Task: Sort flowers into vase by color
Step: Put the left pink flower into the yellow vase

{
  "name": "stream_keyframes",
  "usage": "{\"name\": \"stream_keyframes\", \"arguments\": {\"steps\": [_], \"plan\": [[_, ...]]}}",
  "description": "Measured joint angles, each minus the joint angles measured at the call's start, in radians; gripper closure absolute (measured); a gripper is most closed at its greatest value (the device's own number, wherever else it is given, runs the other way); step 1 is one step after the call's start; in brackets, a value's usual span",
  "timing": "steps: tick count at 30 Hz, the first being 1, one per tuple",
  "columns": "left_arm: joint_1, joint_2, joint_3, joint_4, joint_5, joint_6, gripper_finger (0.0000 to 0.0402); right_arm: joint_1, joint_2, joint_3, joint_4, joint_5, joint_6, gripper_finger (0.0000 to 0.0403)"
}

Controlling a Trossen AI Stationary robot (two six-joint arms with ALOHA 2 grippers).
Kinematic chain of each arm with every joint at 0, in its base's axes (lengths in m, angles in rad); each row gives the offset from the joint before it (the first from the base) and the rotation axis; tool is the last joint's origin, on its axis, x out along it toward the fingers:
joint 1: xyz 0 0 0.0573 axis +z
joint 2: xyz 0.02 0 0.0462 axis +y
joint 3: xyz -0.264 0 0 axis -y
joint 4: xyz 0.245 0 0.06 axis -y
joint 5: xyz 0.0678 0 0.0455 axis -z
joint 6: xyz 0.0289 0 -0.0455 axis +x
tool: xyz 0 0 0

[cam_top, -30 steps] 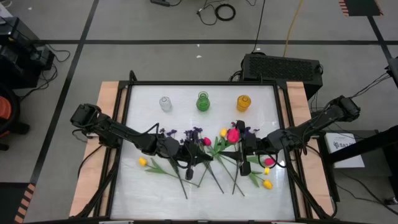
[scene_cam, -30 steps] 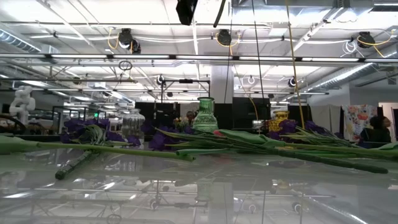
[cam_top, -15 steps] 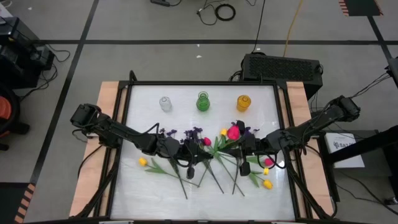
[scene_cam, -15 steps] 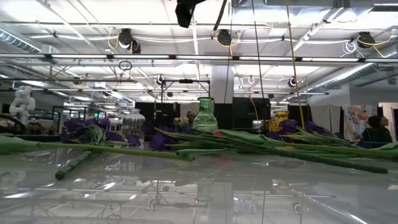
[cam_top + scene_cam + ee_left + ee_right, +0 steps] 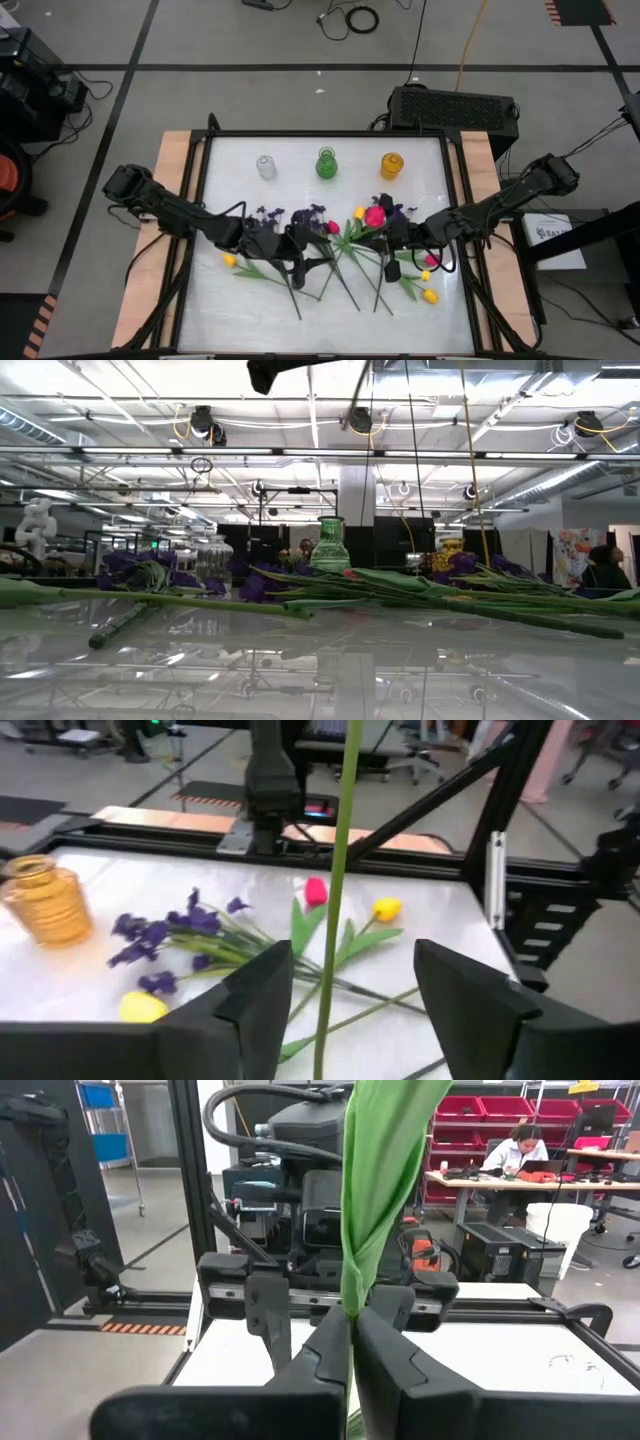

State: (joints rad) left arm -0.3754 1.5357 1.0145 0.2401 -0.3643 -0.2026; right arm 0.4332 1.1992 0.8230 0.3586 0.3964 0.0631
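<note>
The flowers (image 5: 340, 250) are artificial: thin green leafy stems carrying yellow tulip buds, pink-red tulip buds and small purple blossom clusters. They lie in a loose heap across the middle of the white surface (image 5: 420, 160), with one yellow bud toward the left edge and three buds, one pink-red and two yellow, toward the right edge. In the low view the stems lie flat along the surface.

The left hand (image 5: 298, 252) sits over the left part of the heap. In its wrist view the fingers (image 5: 262, 990) stand apart, with a green stem (image 5: 335, 890) rising between them without clear contact. The right hand (image 5: 392, 248) is over the right part of the heap, fingers (image 5: 325, 1355) clamped on a green leaf (image 5: 375, 1190) and stem.

Compared with 1.0 s ago, the left arm has drawn slightly back toward the left edge; the flowers lie unchanged.

Three vases stand in a row near the far edge: clear (image 5: 265, 167), green (image 5: 326, 163), amber (image 5: 391, 165). The surface is glossy with wooden side rails. A person (image 5: 518, 1152) sits at a desk in the room behind.
</note>
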Motion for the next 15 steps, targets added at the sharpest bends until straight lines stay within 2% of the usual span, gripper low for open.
{"name": "stream_keyframes", "arguments": {"steps": [4, 15], "plan": [[0.0, -0.002, 0.0, 0.026, -0.066, -0.001, 0.0178, -0.004, 0.0, 0.0, -0.005, 0.001, 0.0, 0.0402], [0.007, -0.002, 0.0, 0.043, -0.071, 0.007, 0.0178, -0.016, 0.0, 0.0, -0.033, 0.001, 0.003, 0.0403]]}}
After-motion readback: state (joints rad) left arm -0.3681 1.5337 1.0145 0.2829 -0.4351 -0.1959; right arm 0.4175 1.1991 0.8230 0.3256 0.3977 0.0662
